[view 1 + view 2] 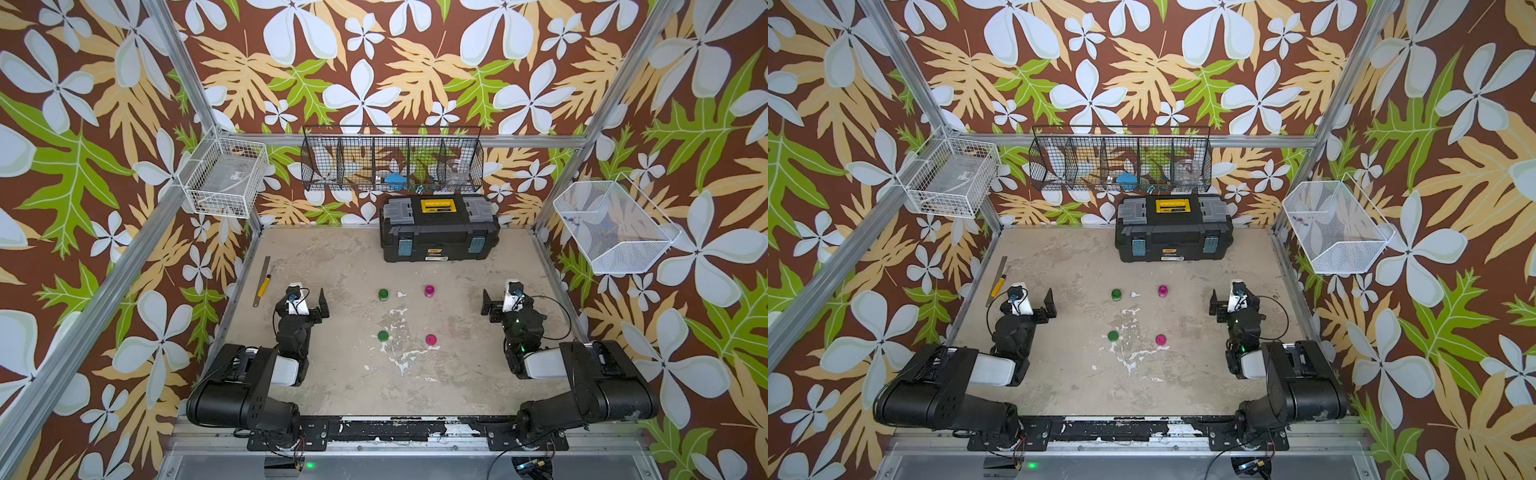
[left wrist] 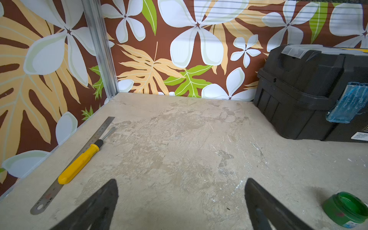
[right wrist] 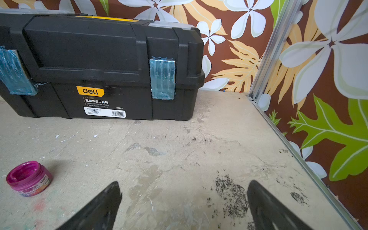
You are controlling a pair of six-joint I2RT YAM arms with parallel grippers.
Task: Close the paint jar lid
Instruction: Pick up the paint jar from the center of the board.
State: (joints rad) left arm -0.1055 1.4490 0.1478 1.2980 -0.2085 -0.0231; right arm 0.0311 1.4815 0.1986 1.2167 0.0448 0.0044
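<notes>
Left gripper (image 2: 181, 180) & right gripper (image 3: 184, 181) both spread, empty. Risk: small open pink plastic paint jar (image 3: 28, 178) skids/tips if round pink lid (image 1: 431, 340) lands crooked.

Lids (image 1: 382, 336) before jars (image 1: 382, 294), toolbox (image 1: 438, 232) behind

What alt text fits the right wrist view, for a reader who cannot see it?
A lidless magenta paint jar stands on the worn table, apart from the right gripper, whose jaws stand open and empty. Beyond them, a closed black toolbox sits before the floral wall.
</notes>
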